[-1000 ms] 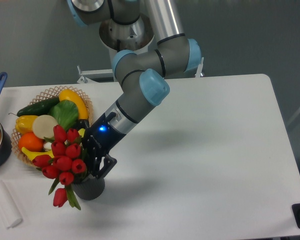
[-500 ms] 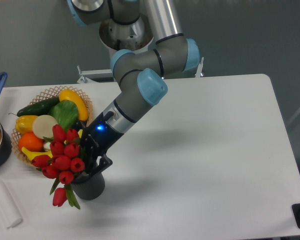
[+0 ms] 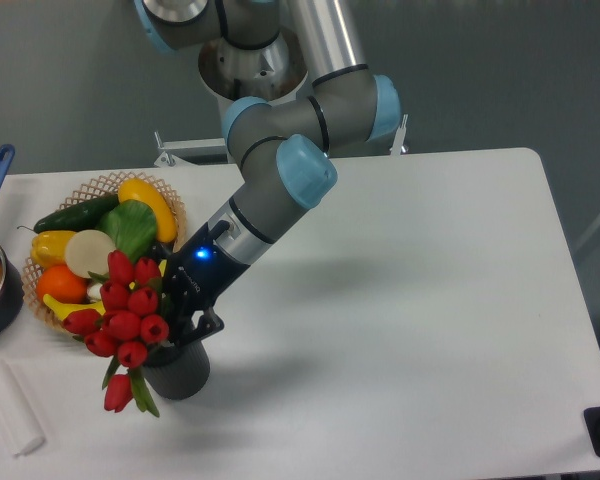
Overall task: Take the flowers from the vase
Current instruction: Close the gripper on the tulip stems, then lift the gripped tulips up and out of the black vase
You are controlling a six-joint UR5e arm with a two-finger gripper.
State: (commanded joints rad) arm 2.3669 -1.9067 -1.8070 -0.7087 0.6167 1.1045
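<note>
Red tulip flowers (image 3: 125, 315) lean from the grey vase (image 3: 180, 373); tool (image 3: 183, 322) grip unclear.

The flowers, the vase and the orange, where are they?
flowers (image 3: 125, 315), fixed camera, on a red bud in the middle of the bunch.
vase (image 3: 180, 378), fixed camera, on its dark grey side wall.
orange (image 3: 60, 284), fixed camera, on its top, in the wicker basket.
</note>
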